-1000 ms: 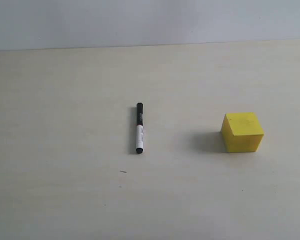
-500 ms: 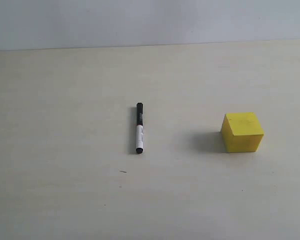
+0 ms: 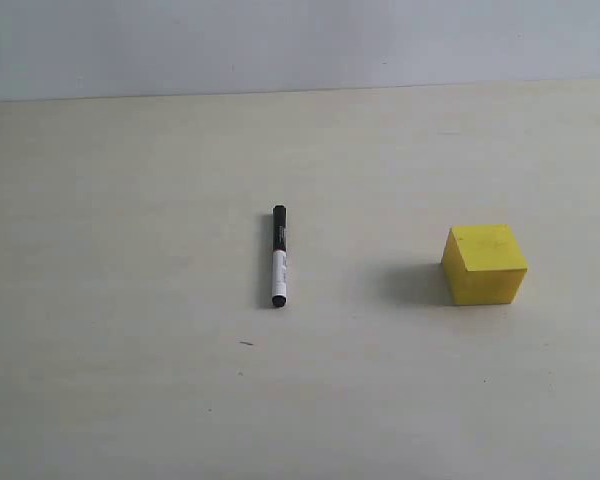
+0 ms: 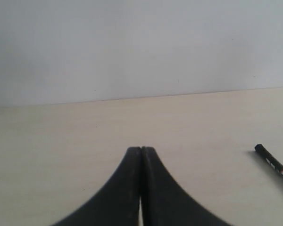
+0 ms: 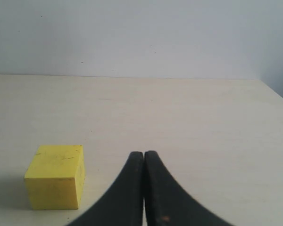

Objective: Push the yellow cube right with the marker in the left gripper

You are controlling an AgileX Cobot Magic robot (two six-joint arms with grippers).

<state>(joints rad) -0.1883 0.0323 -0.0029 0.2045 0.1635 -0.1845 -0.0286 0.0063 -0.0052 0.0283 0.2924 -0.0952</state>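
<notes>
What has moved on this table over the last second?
Nothing visibly changed. The marker lies where it was on the table, the yellow cube sits apart to its right, and the left pincer and right pincer are shut, holding nothing.

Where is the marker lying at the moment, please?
In the exterior view the marker lies flat on the table, slightly left of centre, with the yellow cube well apart on its right; nothing touches it.

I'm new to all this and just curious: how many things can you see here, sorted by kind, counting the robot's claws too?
Pen: 1
Yellow block: 1
Claws: 2, left claw and right claw
Total: 4
</notes>
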